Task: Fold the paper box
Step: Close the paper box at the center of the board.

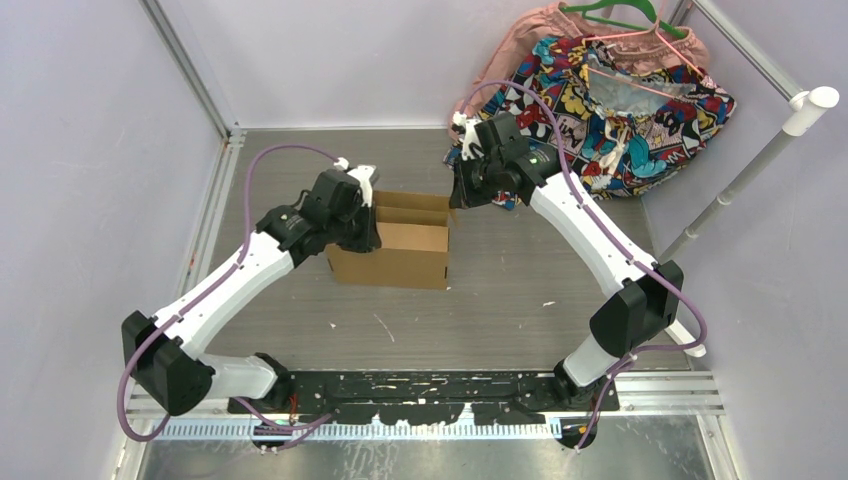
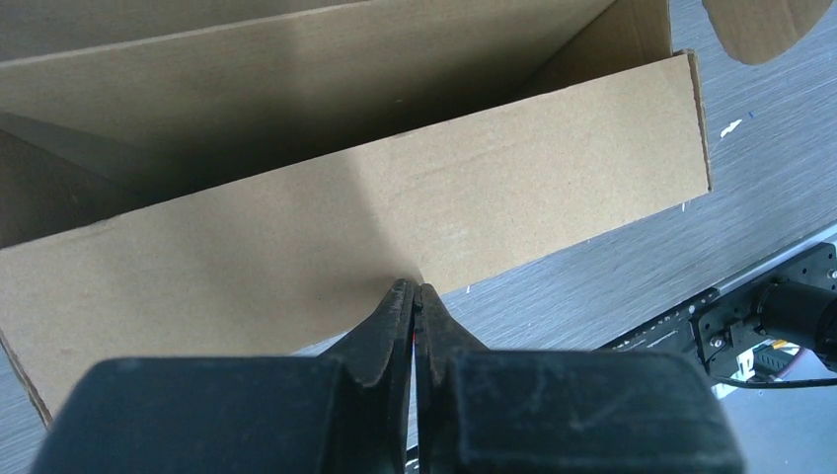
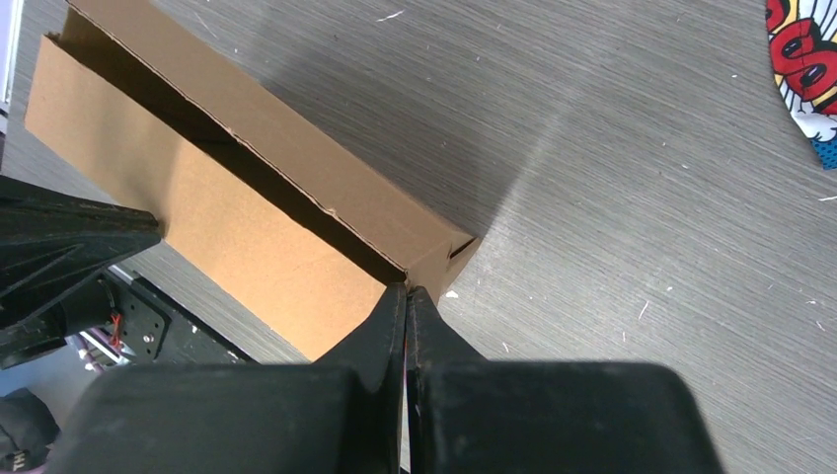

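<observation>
The paper box (image 1: 400, 245) is plain brown cardboard and stands partly folded in the middle of the table, its top open. My left gripper (image 1: 372, 228) is at the middle of the box's near long side. In the left wrist view its jaws (image 2: 415, 289) are shut, tips against the lower edge of the box's long wall (image 2: 395, 207), with nothing between them. My right gripper (image 1: 456, 192) is at the box's far right corner. Its jaws (image 3: 406, 292) are shut too, tips touching the corner of the box (image 3: 247, 237).
A comic-print cloth (image 1: 620, 110) lies at the back right with a pink garment and hangers, and its edge shows in the right wrist view (image 3: 804, 59). A white pole (image 1: 750, 170) leans at the right. The arms' base rail (image 1: 430, 390) runs along the near edge.
</observation>
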Controlling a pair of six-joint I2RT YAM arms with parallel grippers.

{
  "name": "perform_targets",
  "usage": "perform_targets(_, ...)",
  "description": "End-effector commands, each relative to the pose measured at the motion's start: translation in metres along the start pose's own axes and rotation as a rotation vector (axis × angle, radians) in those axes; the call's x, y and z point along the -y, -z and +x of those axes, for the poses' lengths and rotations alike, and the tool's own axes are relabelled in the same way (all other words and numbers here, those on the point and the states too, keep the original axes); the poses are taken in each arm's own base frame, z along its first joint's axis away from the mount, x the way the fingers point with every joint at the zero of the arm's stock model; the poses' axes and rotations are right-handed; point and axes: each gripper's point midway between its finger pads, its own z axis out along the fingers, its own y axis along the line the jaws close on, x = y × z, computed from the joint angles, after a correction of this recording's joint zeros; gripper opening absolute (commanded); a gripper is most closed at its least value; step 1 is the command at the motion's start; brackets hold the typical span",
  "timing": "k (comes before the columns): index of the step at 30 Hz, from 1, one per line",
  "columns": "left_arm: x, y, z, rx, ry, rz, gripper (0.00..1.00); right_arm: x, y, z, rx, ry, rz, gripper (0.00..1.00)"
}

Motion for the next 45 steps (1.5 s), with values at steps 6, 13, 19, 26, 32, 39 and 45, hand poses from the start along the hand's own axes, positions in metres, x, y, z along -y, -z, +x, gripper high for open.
perform_targets(6, -0.001, -0.009, -0.003, 0.007, -0.025, -0.044, 0.04, -0.030, 0.013, -0.016, 0.047, -0.030, -0.065, 0.01)
perform_targets(13, -0.001, -0.011, -0.001, -0.001, -0.030, -0.065, 0.04, -0.036, 0.007, -0.011, 0.024, -0.055, -0.061, 0.01)
perform_targets(19, -0.001, -0.012, 0.001, -0.010, -0.036, -0.072, 0.04, -0.037, 0.006, -0.011, 0.022, -0.071, -0.057, 0.01)
perform_targets(26, -0.001, -0.012, 0.002, -0.011, -0.042, -0.074, 0.04, -0.036, 0.003, -0.010, 0.027, -0.094, -0.039, 0.01)
perform_targets(32, -0.002, -0.012, 0.001, -0.012, -0.048, -0.081, 0.04, -0.039, -0.002, -0.008, 0.032, -0.113, -0.044, 0.01)
perform_targets(39, -0.003, -0.011, 0.001, -0.012, -0.050, -0.081, 0.04, -0.039, -0.005, -0.006, 0.044, -0.130, -0.035, 0.01)
perform_targets(45, -0.003, -0.012, 0.002, -0.016, -0.051, -0.080, 0.04, -0.038, -0.008, -0.004, 0.052, -0.141, -0.033, 0.01)
